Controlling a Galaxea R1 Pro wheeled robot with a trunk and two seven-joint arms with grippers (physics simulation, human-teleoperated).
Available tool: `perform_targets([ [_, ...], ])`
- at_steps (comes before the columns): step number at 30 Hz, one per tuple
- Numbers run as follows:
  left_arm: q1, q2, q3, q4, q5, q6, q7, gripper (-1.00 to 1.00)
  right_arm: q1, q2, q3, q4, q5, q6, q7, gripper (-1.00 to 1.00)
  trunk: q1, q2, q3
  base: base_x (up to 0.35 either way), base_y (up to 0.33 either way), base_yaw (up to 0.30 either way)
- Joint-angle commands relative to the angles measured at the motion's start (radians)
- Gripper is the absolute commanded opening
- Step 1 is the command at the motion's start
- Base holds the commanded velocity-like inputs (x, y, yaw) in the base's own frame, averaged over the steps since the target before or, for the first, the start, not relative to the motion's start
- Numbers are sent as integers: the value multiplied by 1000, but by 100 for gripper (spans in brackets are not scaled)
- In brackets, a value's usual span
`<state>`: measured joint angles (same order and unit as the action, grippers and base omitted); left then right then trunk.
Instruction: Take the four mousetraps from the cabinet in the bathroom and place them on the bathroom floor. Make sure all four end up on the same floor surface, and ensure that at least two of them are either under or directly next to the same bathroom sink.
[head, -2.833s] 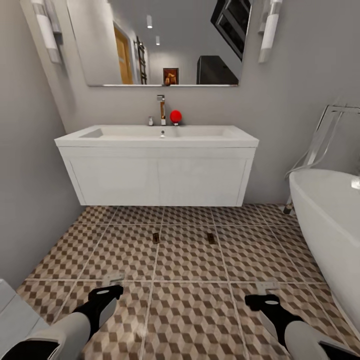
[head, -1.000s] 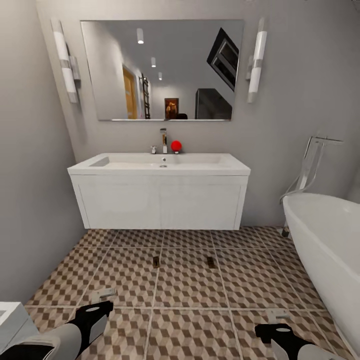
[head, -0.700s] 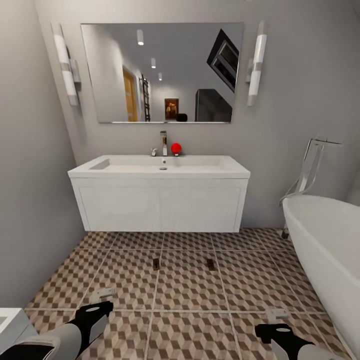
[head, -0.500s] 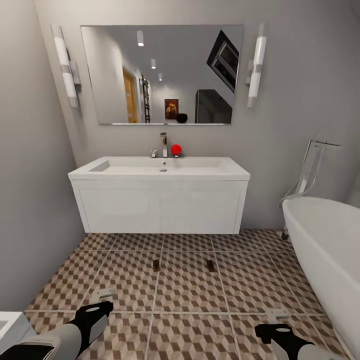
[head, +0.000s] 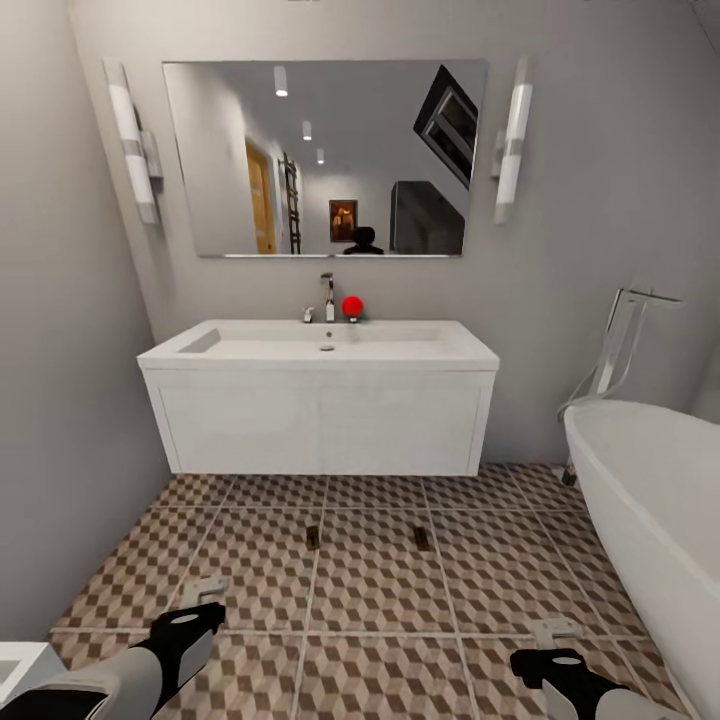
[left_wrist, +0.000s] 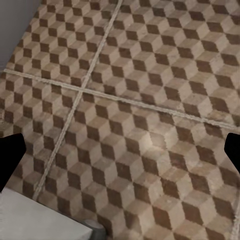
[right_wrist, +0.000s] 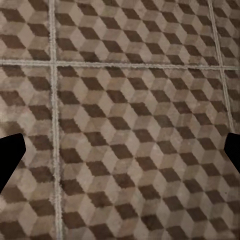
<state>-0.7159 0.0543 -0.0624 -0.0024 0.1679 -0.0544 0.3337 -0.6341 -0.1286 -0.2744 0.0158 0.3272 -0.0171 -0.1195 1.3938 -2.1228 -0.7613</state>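
Two mousetraps lie on the cube-patterned bathroom floor (head: 370, 590), just in front of the sink's vanity: one (head: 313, 537) on a grout line, the other (head: 422, 539) to its right. The white sink (head: 320, 352) hangs on the wall with a chrome tap (head: 328, 297). My left gripper (head: 205, 590) and right gripper (head: 555, 632) hover low over the tiles, well short of the traps, both open and empty. In the wrist views the left gripper (left_wrist: 120, 155) and right gripper (right_wrist: 120, 152) have dark fingertips spread wide over bare tiles. The cabinet is under the sink.
A white bathtub (head: 650, 490) with a chrome filler (head: 625, 340) bounds the right side. A grey wall (head: 60, 400) closes the left, and a white fixture corner (head: 15, 665) sits at the bottom left. A red ball (head: 352, 306) rests by the tap, under a mirror (head: 325, 155).
The camera has backed off and tilted up, so the sink sits lower and the whole mirror shows. Both traps stay where they were. Both grippers stay open.
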Motion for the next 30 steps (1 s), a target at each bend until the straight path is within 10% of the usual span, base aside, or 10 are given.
perform_targets([
  [1, -1, 1, -7, 1, 10, -4, 1, 100, -1, 0, -9, 8, 10, -2, -3, 100, -4, 7, 2, 0, 0, 0],
  [30, 113, 28, -6, 1, 12, -5, 1, 100, 104, -25, -11, 18, 9, -19, -3, 100, -115, 210, 93, 0, 0, 0],
])
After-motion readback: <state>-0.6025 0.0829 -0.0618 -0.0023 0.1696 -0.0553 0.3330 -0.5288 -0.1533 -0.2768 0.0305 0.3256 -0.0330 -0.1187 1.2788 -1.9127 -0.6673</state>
